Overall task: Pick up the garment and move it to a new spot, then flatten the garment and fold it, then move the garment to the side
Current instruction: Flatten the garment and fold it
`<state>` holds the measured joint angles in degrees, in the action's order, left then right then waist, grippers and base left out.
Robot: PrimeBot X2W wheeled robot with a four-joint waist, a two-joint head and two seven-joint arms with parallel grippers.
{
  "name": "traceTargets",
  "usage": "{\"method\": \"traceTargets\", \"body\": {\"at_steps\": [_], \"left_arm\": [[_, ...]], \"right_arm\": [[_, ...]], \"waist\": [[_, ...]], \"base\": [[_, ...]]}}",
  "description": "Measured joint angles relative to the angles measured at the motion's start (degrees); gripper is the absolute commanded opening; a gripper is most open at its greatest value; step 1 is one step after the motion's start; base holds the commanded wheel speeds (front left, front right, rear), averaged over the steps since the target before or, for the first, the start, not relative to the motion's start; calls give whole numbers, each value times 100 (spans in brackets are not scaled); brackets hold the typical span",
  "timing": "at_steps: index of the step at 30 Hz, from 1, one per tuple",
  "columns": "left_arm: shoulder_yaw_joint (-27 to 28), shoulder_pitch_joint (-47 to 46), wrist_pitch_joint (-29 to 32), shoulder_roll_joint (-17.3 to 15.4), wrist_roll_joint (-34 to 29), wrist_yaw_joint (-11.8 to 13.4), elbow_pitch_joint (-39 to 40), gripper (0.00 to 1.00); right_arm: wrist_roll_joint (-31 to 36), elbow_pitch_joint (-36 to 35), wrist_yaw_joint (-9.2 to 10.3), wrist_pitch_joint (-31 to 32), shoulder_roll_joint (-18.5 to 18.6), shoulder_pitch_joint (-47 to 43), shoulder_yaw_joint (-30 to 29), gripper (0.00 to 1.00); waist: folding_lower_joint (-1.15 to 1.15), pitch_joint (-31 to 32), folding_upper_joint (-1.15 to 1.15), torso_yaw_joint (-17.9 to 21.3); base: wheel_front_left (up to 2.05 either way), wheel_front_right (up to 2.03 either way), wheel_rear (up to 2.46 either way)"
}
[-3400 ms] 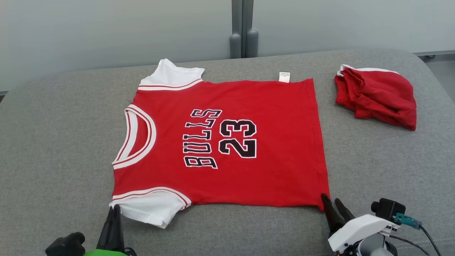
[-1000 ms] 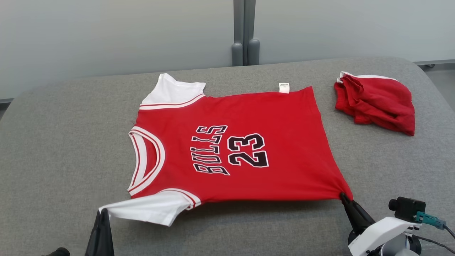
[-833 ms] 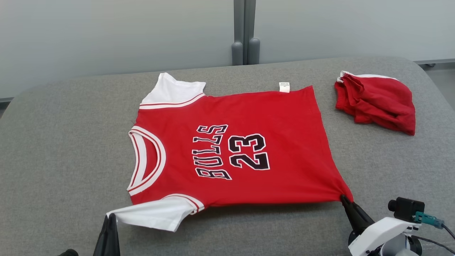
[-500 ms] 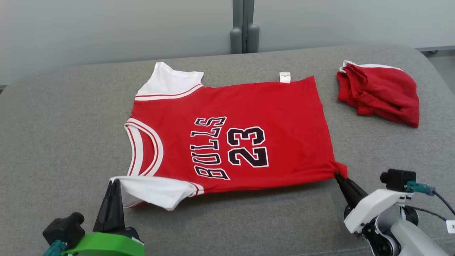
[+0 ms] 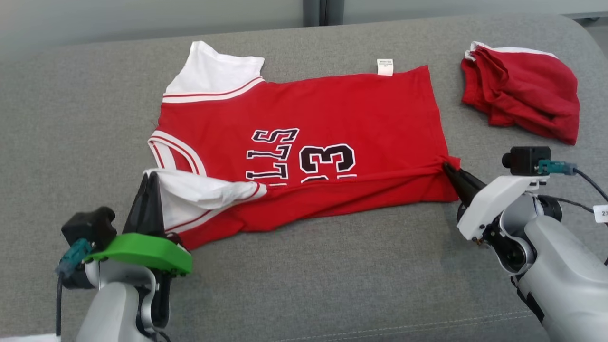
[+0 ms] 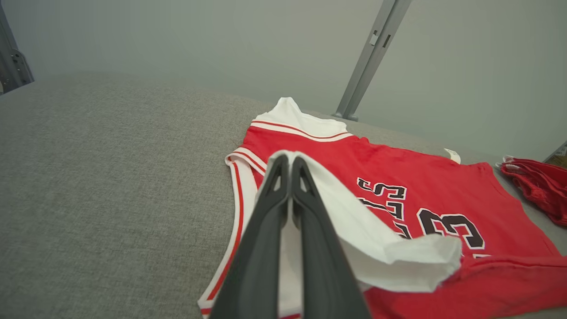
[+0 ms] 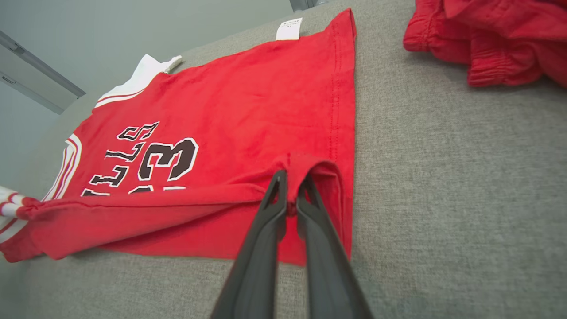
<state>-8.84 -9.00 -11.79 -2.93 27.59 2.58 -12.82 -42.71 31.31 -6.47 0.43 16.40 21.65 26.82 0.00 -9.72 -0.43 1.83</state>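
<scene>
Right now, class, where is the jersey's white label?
In the head view, the white label pokes from the jersey's far edge, right of centre, nearer the bundled red cloth than the far sleeve.

A big grey tabletop (image 5: 332,275) covered in rough woven cloth fills the space in front. Its far corners are round, and its edges curve down softly like a cushion. A thin seam (image 5: 403,328) runs along the near side. Behind it stands a plain wall (image 6: 177,40), pale grey with a bit of green, smooth and bare. A grey metal post (image 6: 372,48) goes up the wall, and its foot sits just behind the tabletop's far edge. At one side, a darker metal frame (image 6: 11,66) pokes in. A bit of pale floor (image 5: 596,21) peeks past the far right corner. The light is soft and even, with faint shadows.
</scene>
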Motion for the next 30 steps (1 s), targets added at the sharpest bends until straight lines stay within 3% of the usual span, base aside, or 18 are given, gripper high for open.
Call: {"method": "traceTargets", "body": {"at_steps": [7, 8, 9, 10, 13, 14, 16, 24, 30], "left_arm": [[-23, -819, 41, -16, -160, 48, -455, 0], [-31, -986, 38, -15, -165, 48, -624, 0], [-30, -1059, 36, -16, -166, 48, -730, 0], [-29, -1115, 30, -13, -166, 48, -817, 0], [-3, -1233, 8, -9, -166, 53, -1073, 2], [16, -1259, 2, -9, -166, 55, -1127, 40], [77, -1329, -37, -9, -166, 56, -1252, 100], [174, -1572, -188, 3, -156, 33, -1434, 100], [299, -1566, -223, 23, 5, -158, -1435, 100]], "right_arm": [[47, 336, 0, 299, -31, 577, 75, 0], [66, 425, 0, 323, -62, 691, 109, 14], [87, 475, 0, 322, -82, 744, 116, 49], [100, 513, 0, 321, -107, 787, 116, 100], [100, 578, 0, 254, -187, 901, 98, 100], [101, 589, 0, 209, -205, 940, 97, 100], [102, 594, 0, 99, -214, 1017, 66, 100], [103, 608, -2, -510, -247, 1145, -110, 100], [138, 602, -4, -1026, -267, 1081, -216, 100]], "waist": [[0, -426, 0, 19], [0, -530, 0, 19], [0, -576, 0, 20], [0, -613, 0, 20], [0, -680, 0, 20], [0, -688, 0, 22], [0, -689, 0, 30], [0, -587, 0, 69], [0, -429, 0, 78]], "base": [[0, 0, 0], [0, 0, 0], [0, 0, 0], [0, 0, 0], [0, 0, 0], [0, 0, 0], [0, 0, 0], [0, 0, 0], [0, 0, 0]]}}
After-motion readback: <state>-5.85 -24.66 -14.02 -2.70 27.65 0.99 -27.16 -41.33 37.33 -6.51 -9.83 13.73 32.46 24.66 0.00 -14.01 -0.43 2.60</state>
